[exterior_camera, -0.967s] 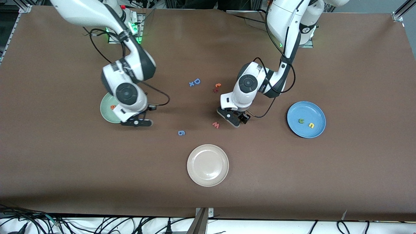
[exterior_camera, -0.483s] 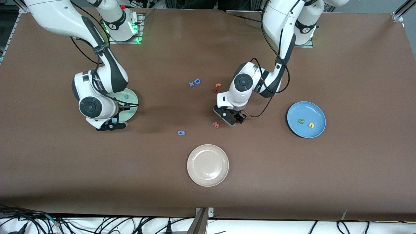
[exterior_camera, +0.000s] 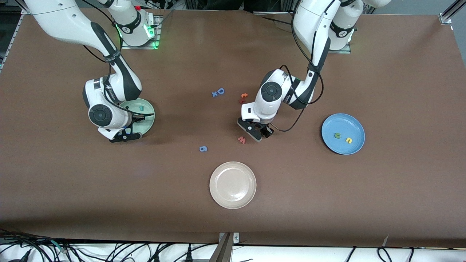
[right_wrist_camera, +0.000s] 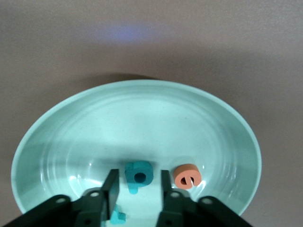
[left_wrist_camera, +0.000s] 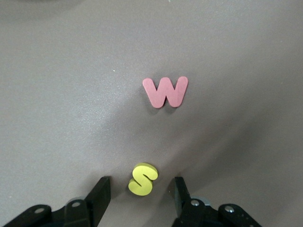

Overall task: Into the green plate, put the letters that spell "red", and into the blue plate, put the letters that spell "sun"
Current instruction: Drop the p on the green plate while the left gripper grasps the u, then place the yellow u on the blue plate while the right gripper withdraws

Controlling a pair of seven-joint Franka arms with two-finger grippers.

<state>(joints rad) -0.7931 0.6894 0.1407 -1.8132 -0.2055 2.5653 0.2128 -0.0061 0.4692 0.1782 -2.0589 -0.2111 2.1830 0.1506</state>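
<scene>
Though flat, yellow "s" [left_wrist_camera: 142, 179] tilted

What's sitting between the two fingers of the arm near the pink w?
The yellow s lies on the table between the left gripper fingers, clear of both, in the left wrist view.

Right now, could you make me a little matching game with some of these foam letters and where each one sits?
Things:
1. yellow "s"
2. orange "e"
3. olive-green "n"
4. blue "g"

Places:
A. in the blue plate
B. on the bare table, between the left gripper's open fingers
C. in the green plate
D. on the bare table, between the green plate and the cream-white plate

Pairs: 1-B, 2-C, 3-A, 4-D
</scene>
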